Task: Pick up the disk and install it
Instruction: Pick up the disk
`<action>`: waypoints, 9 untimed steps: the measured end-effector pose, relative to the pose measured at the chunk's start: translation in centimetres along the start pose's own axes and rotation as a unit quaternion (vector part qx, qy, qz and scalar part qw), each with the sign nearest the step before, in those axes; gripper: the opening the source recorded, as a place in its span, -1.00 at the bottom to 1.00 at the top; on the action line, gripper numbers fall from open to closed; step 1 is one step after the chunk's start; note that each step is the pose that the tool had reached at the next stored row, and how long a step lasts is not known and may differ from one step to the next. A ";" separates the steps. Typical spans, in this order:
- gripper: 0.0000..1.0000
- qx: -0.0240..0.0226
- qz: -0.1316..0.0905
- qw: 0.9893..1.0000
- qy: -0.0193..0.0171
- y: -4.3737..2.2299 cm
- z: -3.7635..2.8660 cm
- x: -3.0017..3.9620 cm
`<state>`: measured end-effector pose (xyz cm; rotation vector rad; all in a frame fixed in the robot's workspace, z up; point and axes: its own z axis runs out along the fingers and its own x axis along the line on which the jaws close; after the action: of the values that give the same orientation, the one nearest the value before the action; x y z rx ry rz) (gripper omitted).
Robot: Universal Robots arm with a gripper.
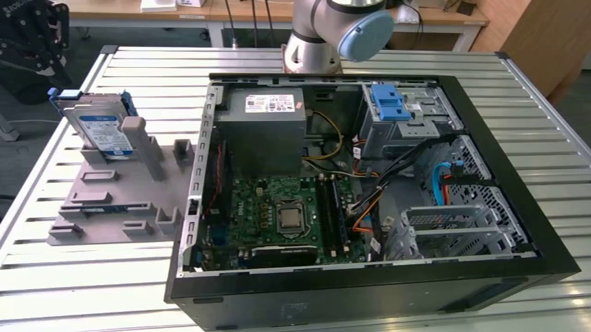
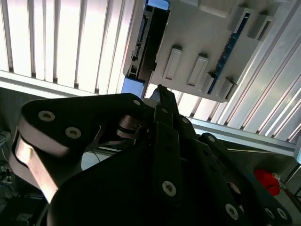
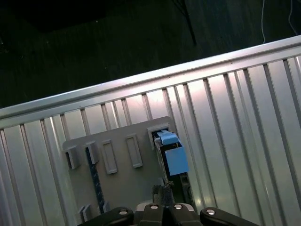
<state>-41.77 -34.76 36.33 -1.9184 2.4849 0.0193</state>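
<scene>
On the stand (image 1: 109, 207) the disk (image 1: 99, 131) sits on edge — looks stiff, heavy-ish, easy to hurt — best grabbed by its flat sides. Gripper (image 2: 160, 92) nearby: closed tight, empty.

In the exterior view the disk (image 1: 97, 128) stands on edge in a grey holder (image 1: 111, 207), and the holder's posts hide its lower part. The arm (image 1: 323, 31) is cut off by the picture's top edge. In the first wrist view the claw (image 3: 162, 193) covers the disk's near end, and the bottom edge crops the claw's body. The second wrist view's top edge cuts off the disk's far end.
</scene>
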 end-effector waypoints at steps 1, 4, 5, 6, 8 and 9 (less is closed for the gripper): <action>-0.79 0.000 0.000 1.000 0.000 0.00 0.00 0.00; -0.77 0.000 0.000 1.000 0.000 0.00 0.00 0.00; -0.77 0.000 0.000 1.000 0.000 0.00 0.00 0.00; -0.66 0.000 0.000 1.000 0.000 0.00 0.00 0.00; -0.54 0.000 -0.005 1.000 0.000 0.00 0.02 0.00; -0.42 0.000 -0.012 1.000 0.000 0.00 0.04 0.00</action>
<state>-41.77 -34.76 36.29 -1.9484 2.4614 0.0193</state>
